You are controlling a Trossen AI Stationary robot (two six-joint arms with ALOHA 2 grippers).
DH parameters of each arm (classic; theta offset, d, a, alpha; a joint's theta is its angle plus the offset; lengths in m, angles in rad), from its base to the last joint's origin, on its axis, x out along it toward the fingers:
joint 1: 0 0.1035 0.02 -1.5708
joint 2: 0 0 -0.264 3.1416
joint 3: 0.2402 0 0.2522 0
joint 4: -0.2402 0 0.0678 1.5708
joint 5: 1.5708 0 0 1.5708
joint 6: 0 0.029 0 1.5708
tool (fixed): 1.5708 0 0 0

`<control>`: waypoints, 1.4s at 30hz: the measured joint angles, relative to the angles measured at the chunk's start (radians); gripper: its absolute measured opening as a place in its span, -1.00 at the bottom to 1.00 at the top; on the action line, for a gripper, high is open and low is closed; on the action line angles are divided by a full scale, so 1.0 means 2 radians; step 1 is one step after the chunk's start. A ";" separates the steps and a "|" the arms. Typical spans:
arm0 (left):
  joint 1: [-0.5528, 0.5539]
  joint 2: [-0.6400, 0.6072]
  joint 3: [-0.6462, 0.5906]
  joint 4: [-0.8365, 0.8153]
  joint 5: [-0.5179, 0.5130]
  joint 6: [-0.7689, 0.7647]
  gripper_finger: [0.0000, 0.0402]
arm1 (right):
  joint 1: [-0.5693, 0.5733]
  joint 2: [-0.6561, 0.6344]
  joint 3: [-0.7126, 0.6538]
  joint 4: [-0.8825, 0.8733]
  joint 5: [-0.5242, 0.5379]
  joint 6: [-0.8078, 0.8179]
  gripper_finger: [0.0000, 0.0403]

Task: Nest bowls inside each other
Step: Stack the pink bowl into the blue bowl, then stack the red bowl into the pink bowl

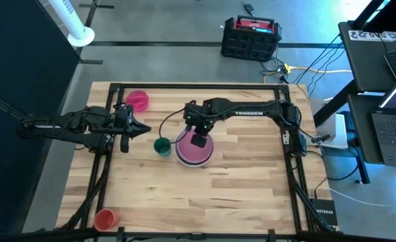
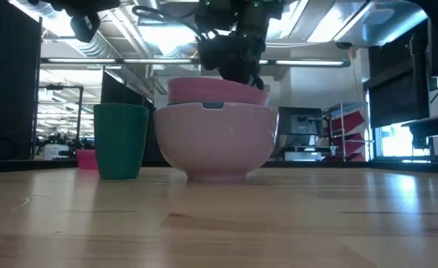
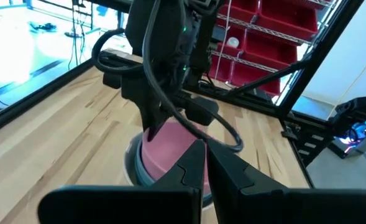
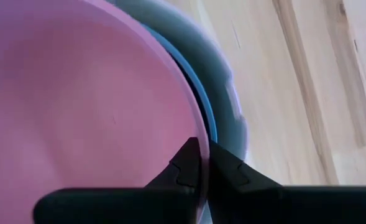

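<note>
A pale pink bowl (image 4: 77, 112) sits in a stack of bowls (image 1: 196, 158) at the table's middle. A dark blue rim (image 4: 209, 118) and a grey-blue rim (image 4: 226, 81) show around it. In the low view the pale outer bowl (image 2: 215, 141) stands on the wood, with the pink bowl (image 2: 215, 91) slightly tilted above its rim. My right gripper (image 4: 202, 146) is directly over the stack, pointing down, shut on the pink bowl. My left gripper (image 1: 144, 129) waits shut to the left of the stack, above the table. A small magenta bowl (image 1: 137, 101) stands at the far left. My right gripper pinches the pink bowl's rim (image 4: 192, 124), one finger inside the bowl and one outside. The fingers come from above, pointing steeply down. The bowl is inside the stack, a little tilted, its rim above the outer bowl's rim (image 2: 204, 108); whether it rests on the bowls below, I cannot tell.
A green cup (image 1: 162, 146) stands just left of the stack. A red cup (image 1: 105, 218) stands at the near left corner. A black frame (image 1: 184, 86) runs around the wooden table. Bare wood lies between the stack and the near edge.
</note>
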 joint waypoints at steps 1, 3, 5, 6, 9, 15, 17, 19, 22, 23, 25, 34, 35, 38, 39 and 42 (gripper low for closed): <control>0.000 0.000 0.000 0.000 0.000 0.000 -1.00 | -0.001 0.001 0.000 0.002 0.000 -0.001 -1.00; 0.000 0.000 0.000 0.000 0.000 0.000 -1.00 | -0.001 0.002 0.000 0.002 0.000 -0.001 -1.00; 0.000 0.000 0.000 0.000 0.000 0.000 -1.00 | -0.001 0.002 0.000 0.000 0.000 -0.001 -1.00; 0.000 0.000 0.000 0.000 0.000 0.000 -1.00 | -0.001 0.002 0.000 0.000 0.000 -0.001 -1.00; 0.000 0.000 0.000 0.000 0.000 0.000 -1.00 | -0.001 0.002 0.000 0.001 0.000 -0.001 -0.99; 0.000 0.000 0.000 0.000 0.000 0.000 -1.00 | -0.002 0.002 0.000 -0.002 -0.023 -0.001 -0.77; 0.000 0.000 0.000 0.000 0.000 0.000 -1.00 | -0.001 0.002 0.000 -0.002 -0.034 0.000 -0.64; 0.000 0.000 0.000 0.000 0.000 0.001 -1.00 | -0.001 0.002 0.004 -0.006 -0.039 -0.001 -0.53; 0.000 0.000 0.000 0.000 0.000 0.003 -1.00 | -0.001 0.002 0.021 -0.017 -0.039 -0.004 -0.40; 0.000 0.000 0.000 0.000 0.000 0.004 -1.00 | -0.001 0.002 0.027 -0.020 -0.039 -0.004 -0.36; 0.000 0.000 0.000 0.001 0.000 0.006 -1.00 | -0.001 0.002 0.039 -0.027 -0.039 -0.006 -0.28; 0.000 0.000 0.000 0.001 0.000 0.013 -1.00 | -0.001 0.002 0.098 -0.060 -0.038 -0.015 -0.01; 0.000 0.000 0.000 0.002 0.000 0.015 -1.00 | -0.001 0.002 0.103 -0.063 -0.038 -0.016 -0.01; 0.000 0.000 0.000 0.002 0.000 0.025 -1.00 | -0.001 0.002 0.121 -0.073 -0.034 -0.017 -0.01; 0.000 0.000 0.000 0.002 0.000 0.027 -1.00 | -0.001 0.002 0.130 -0.079 -0.028 -0.019 -0.01; 0.000 0.000 0.000 0.002 0.000 0.032 -1.00 | -0.001 0.001 0.164 -0.115 0.015 -0.029 -0.01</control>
